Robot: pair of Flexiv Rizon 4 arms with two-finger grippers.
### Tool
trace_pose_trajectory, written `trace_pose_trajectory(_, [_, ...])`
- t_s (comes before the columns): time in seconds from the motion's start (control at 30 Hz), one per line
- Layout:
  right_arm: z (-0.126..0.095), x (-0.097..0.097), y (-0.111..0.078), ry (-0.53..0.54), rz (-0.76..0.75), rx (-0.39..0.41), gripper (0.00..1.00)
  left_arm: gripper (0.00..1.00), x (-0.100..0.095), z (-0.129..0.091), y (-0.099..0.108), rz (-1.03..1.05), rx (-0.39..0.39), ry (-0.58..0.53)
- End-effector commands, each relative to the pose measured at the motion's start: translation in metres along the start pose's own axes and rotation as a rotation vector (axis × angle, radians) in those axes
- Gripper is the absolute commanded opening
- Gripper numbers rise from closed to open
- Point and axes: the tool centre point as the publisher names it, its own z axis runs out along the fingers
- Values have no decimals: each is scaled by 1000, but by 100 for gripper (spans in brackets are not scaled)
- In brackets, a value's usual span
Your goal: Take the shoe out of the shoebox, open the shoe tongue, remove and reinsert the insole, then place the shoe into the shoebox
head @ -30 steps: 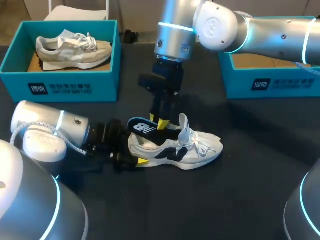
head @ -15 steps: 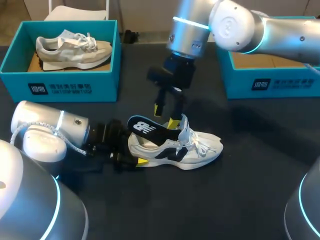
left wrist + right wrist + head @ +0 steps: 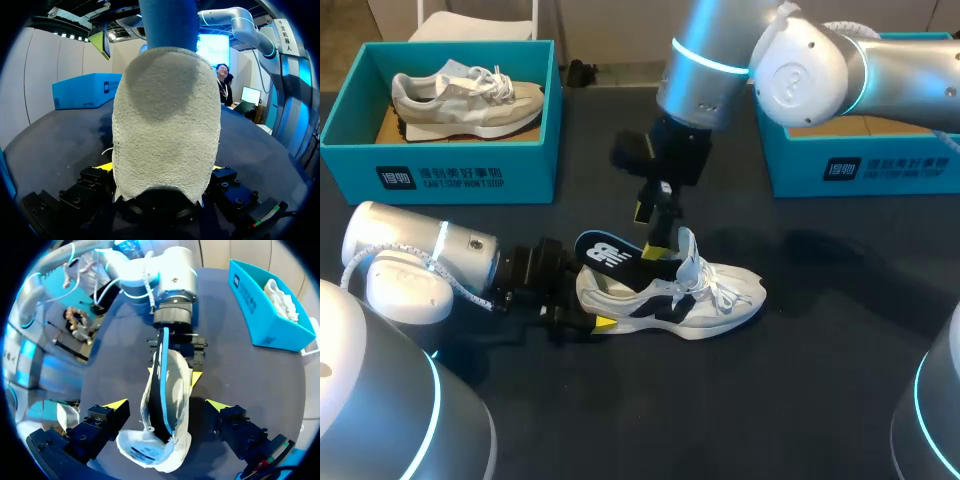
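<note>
Table (image 3: 800,400) carries a white shoe (image 3: 710,295) with dark side panels, out of any box, near the middle, its toe toward my right arm's side and its heel toward my left arm (image 3: 420,260). The left jaws grasp the shoe at the heel: the right wrist view shows a yellow fingertip (image 3: 196,377) pressed against each side of the heel, and in the left wrist view the pale heel (image 3: 165,125) fills the space between the fingers. A dark insole (image 3: 615,257) with a blue edge sticks up and back out of the shoe's opening, tilted over the heel.

My right arm (image 3: 720,60) comes in over the table, and the right jaws hang above the shoe's opening, released and spread wide. Their yellow fingertips (image 3: 116,404) stand apart on either side, with the shoe and insole ahead of them; neither tip clearly touches anything.

At the table's far left stands a teal shoebox (image 3: 440,170) with a beige shoe (image 3: 470,100) lying inside. A second teal shoebox (image 3: 860,170) sits at the far right, partly hidden by the right arm.
</note>
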Motion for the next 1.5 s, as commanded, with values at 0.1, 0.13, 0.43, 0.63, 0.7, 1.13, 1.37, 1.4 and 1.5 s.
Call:
trace_pose_trajectory(0.1, [10,0,6,-82,57,-21,100,0,-3,2,4,0,-2,0])
trace_pose_trajectory(0.13, [11,0,7,-83,60,-23,100,0,-3,2,4,0,-2,0])
trace_pose_trajectory(0.43, [27,6,9,-119,121,-94,100,0,-3,2,4,0,-2,0])
trace_pose_trajectory(0.63, [35,11,9,-132,150,-122,100,0,-3,2,4,0,-2,0])
trace_pose_trajectory(0.7, [36,11,10,-135,154,-125,100,0,-3,2,4,0,-2,0])
trace_pose_trajectory(1.13, [48,2,5,-143,152,-195,45,0,-3,2,4,0,-2,0])
trace_pose_trajectory(1.37, [50,-3,6,-131,137,-218,0,0,-3,2,4,0,-2,0])
trace_pose_trajectory(1.4, [50,-4,7,-128,132,-219,0,0,-3,2,4,0,-2,0])
trace_pose_trajectory(1.5, [49,-4,10,-133,114,-242,0,0,-3,2,4,0,-2,0])
